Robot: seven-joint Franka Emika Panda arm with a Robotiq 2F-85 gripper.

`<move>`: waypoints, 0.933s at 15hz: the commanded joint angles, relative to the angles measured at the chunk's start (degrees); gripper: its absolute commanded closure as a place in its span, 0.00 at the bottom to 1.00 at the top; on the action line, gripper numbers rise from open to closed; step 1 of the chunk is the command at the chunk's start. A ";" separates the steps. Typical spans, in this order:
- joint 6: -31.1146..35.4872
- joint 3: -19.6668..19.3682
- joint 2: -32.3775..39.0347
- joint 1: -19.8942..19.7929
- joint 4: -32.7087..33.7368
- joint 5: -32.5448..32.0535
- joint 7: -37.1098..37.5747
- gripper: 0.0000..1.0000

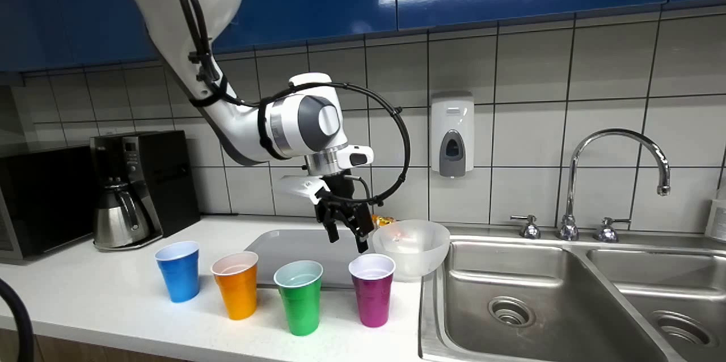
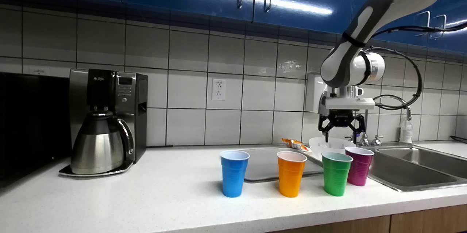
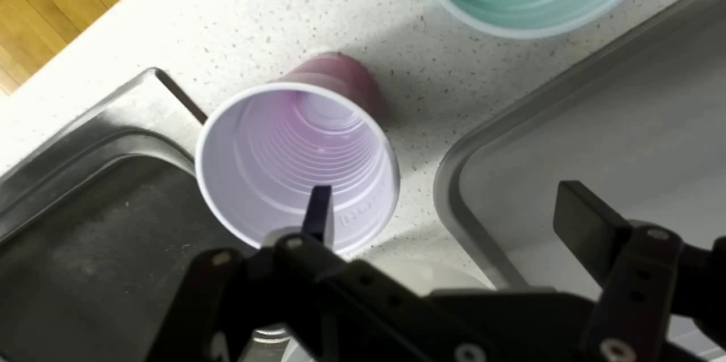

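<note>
In an exterior view, the claw [image 1: 347, 243] hangs downward near the centre of the frame, spread wide with nothing between its fingertips. Nearest to it is the purple cup [image 1: 372, 294], upright on the white worktop [image 1: 91, 294] at lower centre. Leftward from there stand the green cup [image 1: 299, 305], the orange cup [image 1: 238, 291] and the blue cup [image 1: 180, 277], each upright and apart from the next. A grey tray [image 1: 283, 245] lies behind them, a translucent bowl [image 1: 422, 260] stands behind and to the right of the purple cup, and the sink [image 1: 567, 316] fills the lower right.

In an exterior view, an orange packet [image 2: 294, 144] lies right of centre, and the claw appears at the right, its tips higher in the frame than the cup rims. The green cup partly hides the purple one. A coffee maker [image 2: 103, 92] stands at left.

In the wrist view, one side of the claw overlaps the purple cup's mouth, left of centre (how near the rim it comes, this angle does not tell); the opposite side overlaps the tray at right.

Judging progress from this, no cup is gripped, lifted or stacked; any grasp is yet to be made.
</note>
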 commanded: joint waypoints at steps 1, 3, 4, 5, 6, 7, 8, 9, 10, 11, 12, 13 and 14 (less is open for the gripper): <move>-0.17 -1.72 2.44 0.66 2.34 -2.31 2.55 0.00; -0.21 -2.46 3.42 0.74 2.60 -2.53 2.56 0.00; -0.24 -2.78 3.84 0.81 2.69 -2.48 2.44 0.00; -0.09 -3.11 4.30 0.88 2.74 -2.38 2.29 0.00; -0.09 -3.34 4.70 0.96 2.82 -2.16 2.19 0.00; -0.06 -3.60 5.08 1.07 2.84 -2.13 2.17 0.00; -0.10 -3.78 5.31 1.21 2.82 -2.06 2.09 0.00; -0.02 -3.88 5.39 1.39 2.79 -2.09 1.93 0.00; 0.04 -3.97 5.48 1.58 2.79 -2.10 1.90 0.00; 0.07 -4.07 5.60 1.79 2.81 -2.04 1.87 0.00; 0.05 -4.15 5.69 1.99 2.86 -2.01 1.86 0.00; 0.08 -4.17 5.74 2.14 2.88 -1.95 1.85 0.00; 0.18 -4.24 5.86 2.29 2.88 -2.07 1.97 0.00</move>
